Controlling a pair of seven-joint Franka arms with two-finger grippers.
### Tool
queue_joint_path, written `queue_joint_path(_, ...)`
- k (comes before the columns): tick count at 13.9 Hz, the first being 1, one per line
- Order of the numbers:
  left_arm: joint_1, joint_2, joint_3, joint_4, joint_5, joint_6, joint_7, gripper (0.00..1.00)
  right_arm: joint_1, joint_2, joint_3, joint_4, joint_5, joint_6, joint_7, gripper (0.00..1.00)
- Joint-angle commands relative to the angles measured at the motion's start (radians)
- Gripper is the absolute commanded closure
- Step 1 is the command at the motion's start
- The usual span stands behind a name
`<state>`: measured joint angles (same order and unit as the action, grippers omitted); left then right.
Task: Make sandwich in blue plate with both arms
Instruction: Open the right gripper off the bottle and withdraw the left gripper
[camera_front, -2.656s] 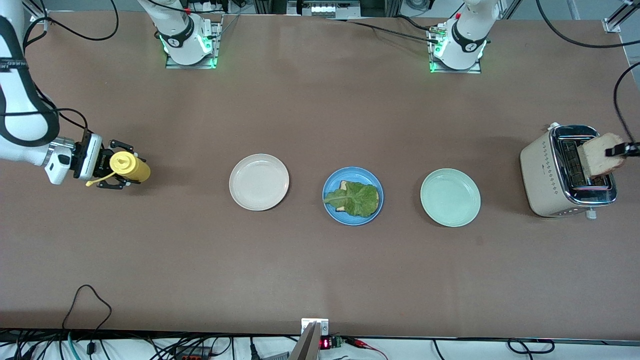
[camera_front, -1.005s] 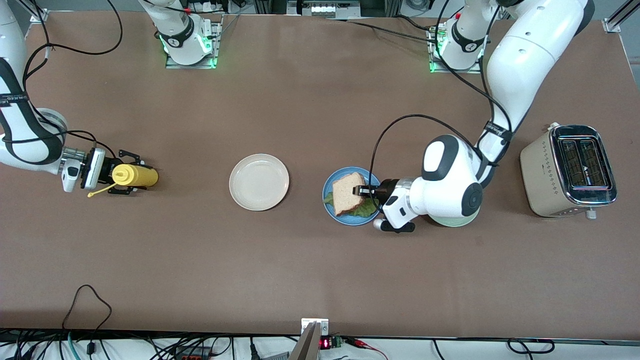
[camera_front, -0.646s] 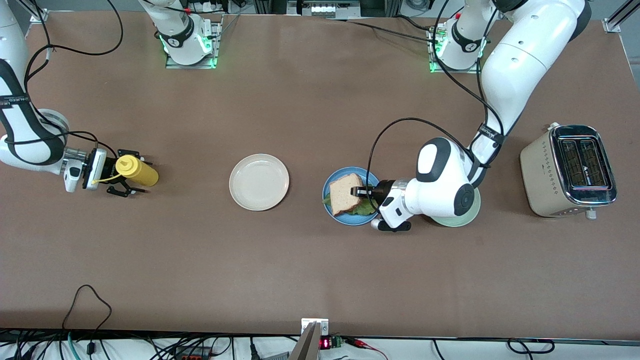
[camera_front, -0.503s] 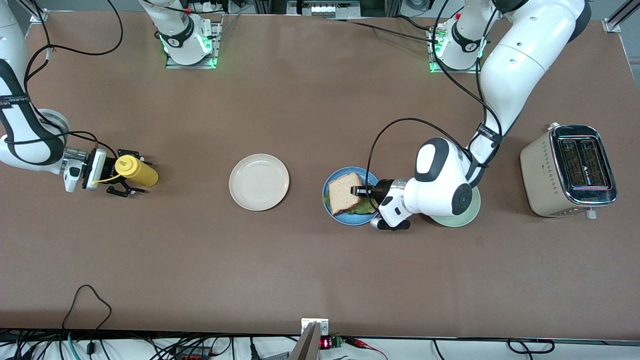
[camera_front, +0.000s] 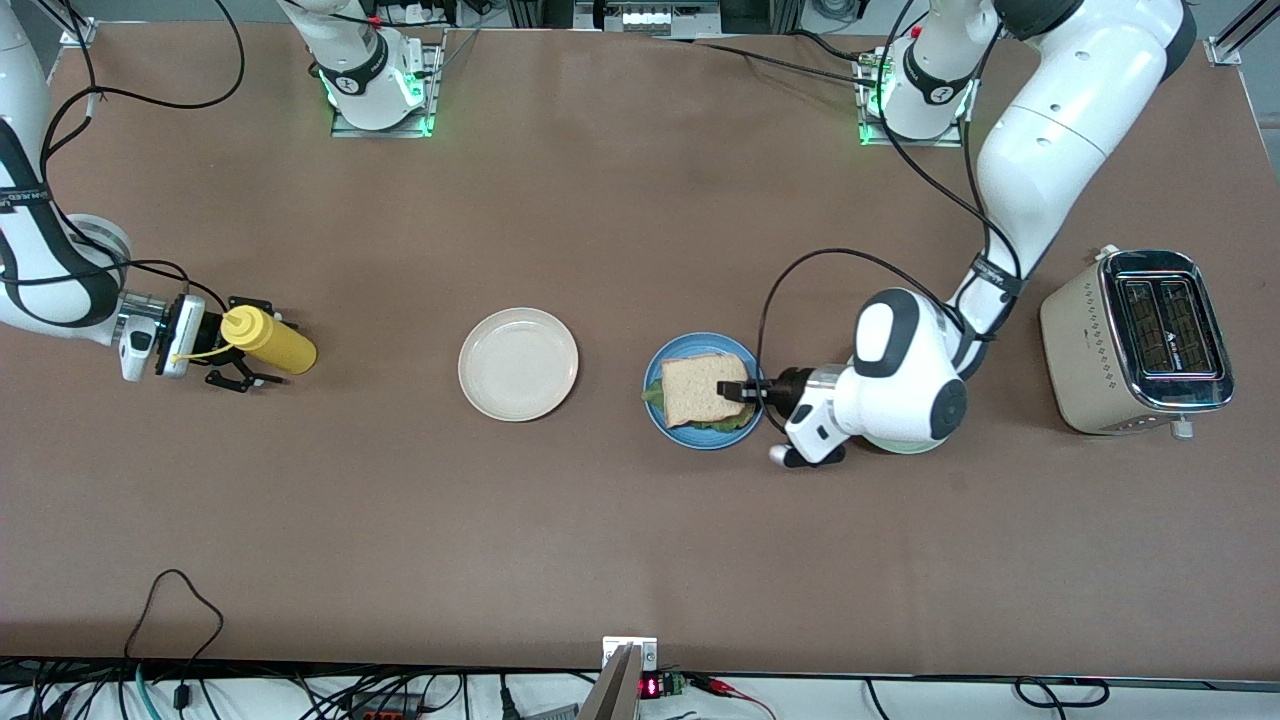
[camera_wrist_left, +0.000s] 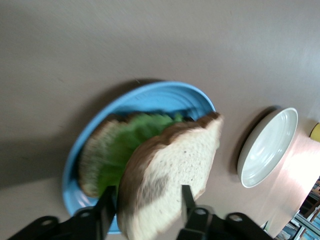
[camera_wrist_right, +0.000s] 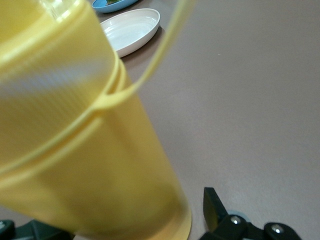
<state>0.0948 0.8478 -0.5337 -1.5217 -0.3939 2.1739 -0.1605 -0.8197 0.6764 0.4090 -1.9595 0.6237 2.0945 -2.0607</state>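
Observation:
The blue plate (camera_front: 700, 342) (camera_wrist_left: 165, 92) lies mid-table and holds a toast slice (camera_wrist_left: 95, 160) under a green lettuce leaf (camera_front: 652, 397) (camera_wrist_left: 130, 145). A second toast slice (camera_front: 695, 388) (camera_wrist_left: 180, 160) rests on the lettuce, tilted. My left gripper (camera_front: 738, 390) (camera_wrist_left: 147, 207) is low over the plate's rim, open, with that top slice's edge loose between its fingers (camera_wrist_left: 187, 200). At the right arm's end of the table my right gripper (camera_front: 240, 342) (camera_wrist_right: 125, 220) stands open around a yellow squeeze bottle (camera_front: 272, 342) (camera_wrist_right: 75, 130), one finger (camera_wrist_right: 215, 207) clear of it.
A cream-white plate (camera_front: 518, 363) (camera_wrist_left: 267, 147) (camera_wrist_right: 131, 30) lies beside the blue one, toward the right arm's end. A mint-green plate (camera_front: 900, 446) is mostly hidden under the left arm. A beige toaster (camera_front: 1135, 340) stands at the left arm's end.
The left gripper has opened and the top toast slice has dropped flatter onto the lettuce; the hand has moved from the toaster to the blue plate. The right gripper has opened off the yellow bottle.

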Motion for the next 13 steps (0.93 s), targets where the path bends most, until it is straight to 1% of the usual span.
queue_joint_path(1,0.033,-0.070,-0.011,0.002,-0.020,-0.046,0.024,0.00,-0.032,0.003,0.019,0.007,-0.001,-0.017,-0.010,0.00)
queue_joint_path(4,0.031,-0.192,0.004,0.000,-0.011,-0.141,-0.013,0.00,-0.053,-0.005,0.016,0.010,-0.006,-0.019,-0.006,0.00)
queue_joint_path(5,0.033,-0.238,0.018,0.002,0.027,-0.184,-0.016,0.00,-0.062,-0.017,0.014,0.010,-0.010,-0.019,-0.007,0.00)
queue_joint_path(7,0.052,-0.318,0.038,0.002,0.157,-0.242,-0.016,0.00,-0.079,-0.041,-0.002,0.019,-0.056,-0.022,0.001,0.00)
queue_joint_path(9,0.098,-0.358,0.037,0.006,0.263,-0.253,-0.013,0.00,-0.079,-0.064,-0.028,0.045,-0.056,-0.027,0.004,0.00)
queue_joint_path(11,0.126,-0.386,0.040,0.006,0.337,-0.258,-0.014,0.00,-0.079,-0.093,-0.050,0.065,-0.050,-0.034,0.017,0.00)
queue_joint_path(12,0.135,-0.404,0.050,0.006,0.378,-0.270,-0.008,0.00,-0.081,-0.115,-0.064,0.074,-0.048,-0.048,0.033,0.00)
queue_joint_path(13,0.132,-0.435,0.079,0.029,0.420,-0.298,-0.004,0.00,-0.081,-0.141,-0.076,0.091,-0.044,-0.069,0.048,0.00)
